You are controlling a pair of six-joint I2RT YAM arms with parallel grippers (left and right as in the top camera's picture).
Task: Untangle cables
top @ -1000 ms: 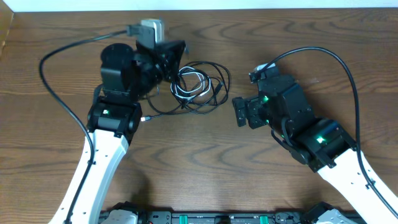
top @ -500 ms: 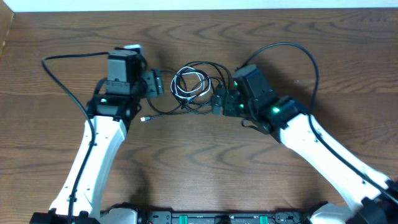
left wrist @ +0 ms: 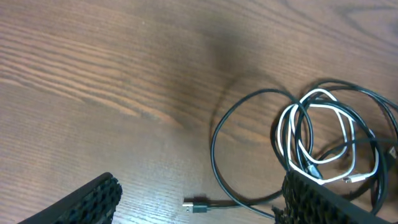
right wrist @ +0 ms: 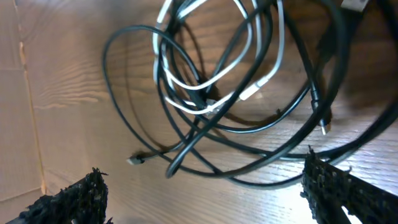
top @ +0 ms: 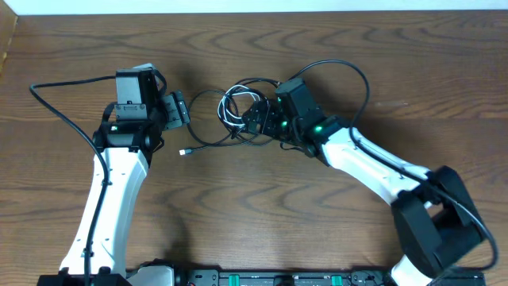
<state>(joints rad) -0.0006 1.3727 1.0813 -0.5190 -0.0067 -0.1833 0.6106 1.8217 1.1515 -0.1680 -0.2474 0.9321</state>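
1. My right tool (right wrist: pixel 205 193) hangs released, jaws wide, right over the cables (top: pixel 246 107), which lie knotted on the bench (top: pixel 357 48) between both arms.
2. Closing here could pinch several black cords (right wrist: pixel 186 152) plus the white cord (right wrist: pixel 249 93) together, tightening the knot.
3. My left tool (top: pixel 181 111) is released too, beside the heap; with nothing anchored, a pull would drag everything.
4. The loose plug (left wrist: pixel 196 203) may snag in a loop.

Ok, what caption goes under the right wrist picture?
Open right gripper above tangled black cables and a looped white cable on a wooden table.
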